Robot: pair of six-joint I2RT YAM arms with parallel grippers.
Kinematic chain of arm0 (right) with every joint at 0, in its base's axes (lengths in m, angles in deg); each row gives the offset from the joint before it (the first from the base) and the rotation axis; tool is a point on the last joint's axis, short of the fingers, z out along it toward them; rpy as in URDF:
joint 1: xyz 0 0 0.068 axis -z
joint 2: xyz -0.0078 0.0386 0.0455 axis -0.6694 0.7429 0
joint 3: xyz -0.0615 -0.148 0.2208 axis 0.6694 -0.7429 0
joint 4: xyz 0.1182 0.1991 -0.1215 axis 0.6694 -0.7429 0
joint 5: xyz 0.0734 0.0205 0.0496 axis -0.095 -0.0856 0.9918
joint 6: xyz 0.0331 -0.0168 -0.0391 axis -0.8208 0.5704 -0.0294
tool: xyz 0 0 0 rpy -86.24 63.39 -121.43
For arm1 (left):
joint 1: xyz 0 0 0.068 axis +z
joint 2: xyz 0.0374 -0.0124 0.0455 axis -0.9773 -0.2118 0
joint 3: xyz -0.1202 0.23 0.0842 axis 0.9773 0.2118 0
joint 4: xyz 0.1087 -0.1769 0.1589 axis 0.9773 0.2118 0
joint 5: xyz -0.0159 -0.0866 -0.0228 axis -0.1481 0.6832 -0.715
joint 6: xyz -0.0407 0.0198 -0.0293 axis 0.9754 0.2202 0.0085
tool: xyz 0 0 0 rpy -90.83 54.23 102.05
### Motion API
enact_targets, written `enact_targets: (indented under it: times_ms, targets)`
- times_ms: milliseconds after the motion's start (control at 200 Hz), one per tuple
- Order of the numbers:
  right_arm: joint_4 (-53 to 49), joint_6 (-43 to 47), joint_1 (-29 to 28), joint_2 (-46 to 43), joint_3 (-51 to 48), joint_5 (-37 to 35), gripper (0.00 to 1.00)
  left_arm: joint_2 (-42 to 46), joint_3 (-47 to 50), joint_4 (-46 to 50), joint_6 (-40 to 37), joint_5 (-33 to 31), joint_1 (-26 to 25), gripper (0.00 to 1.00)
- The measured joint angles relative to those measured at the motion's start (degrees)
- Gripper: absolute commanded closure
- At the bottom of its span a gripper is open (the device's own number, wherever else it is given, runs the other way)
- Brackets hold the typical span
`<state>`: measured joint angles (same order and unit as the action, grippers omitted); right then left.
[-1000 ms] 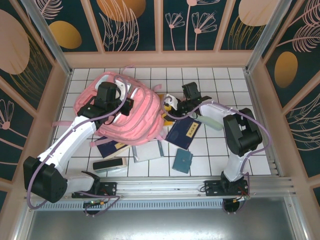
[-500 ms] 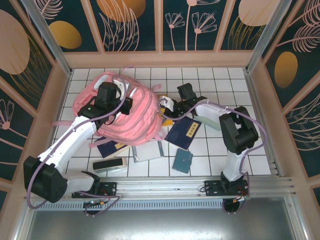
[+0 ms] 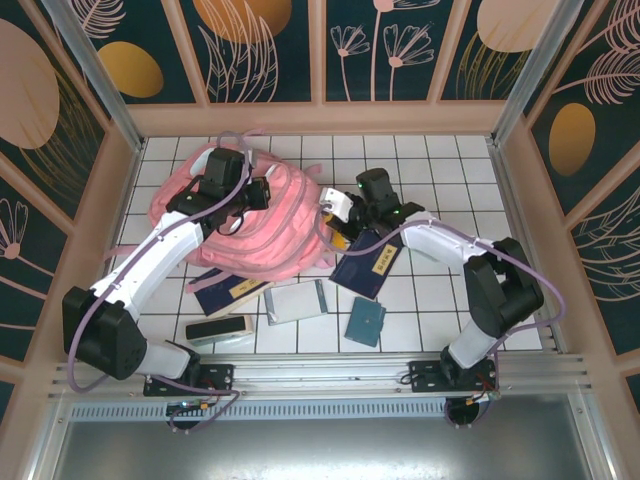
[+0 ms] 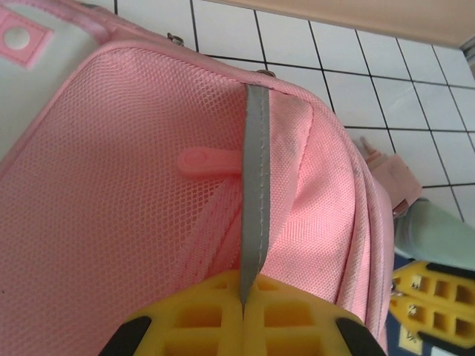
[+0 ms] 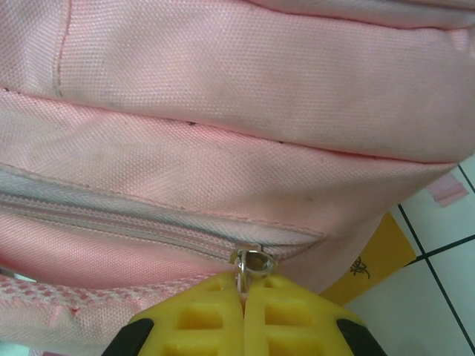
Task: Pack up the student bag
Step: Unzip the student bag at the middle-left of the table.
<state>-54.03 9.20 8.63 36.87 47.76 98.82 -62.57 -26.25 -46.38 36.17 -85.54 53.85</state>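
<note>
Wrist views: right gripper [image 5: 243, 293] clamps the bag's [image 5: 223, 111] zip pull [image 5: 252, 263], left gripper [image 4: 243, 308] pinches its stripe [image 4: 256, 185], books [image 3: 365, 262] lie unpacked outside.

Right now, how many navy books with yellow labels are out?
2: one navy book right of the student bag, one at its near edge. More may hide beneath.

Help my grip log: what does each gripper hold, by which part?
Left gripper: student bag, by its grey reflective stripe. Right gripper: same bag, by its zipper pull.
</note>
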Motion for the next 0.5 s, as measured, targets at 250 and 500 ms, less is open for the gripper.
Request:
enact_targets:
  times_ms: [250,500]
  targets:
    - [-2.38,-1.51,-4.85,-1.77,0.00,-5.84,1.00,-0.50,0.00,-0.15,4.55,0.02,0.24,1.00]
    - [-4.33,-3.72,-9.79,-4.42,0.00,-8.81,1.00,-1.51,-0.02,-2.56,6.82,0.68,1.36,1.00]
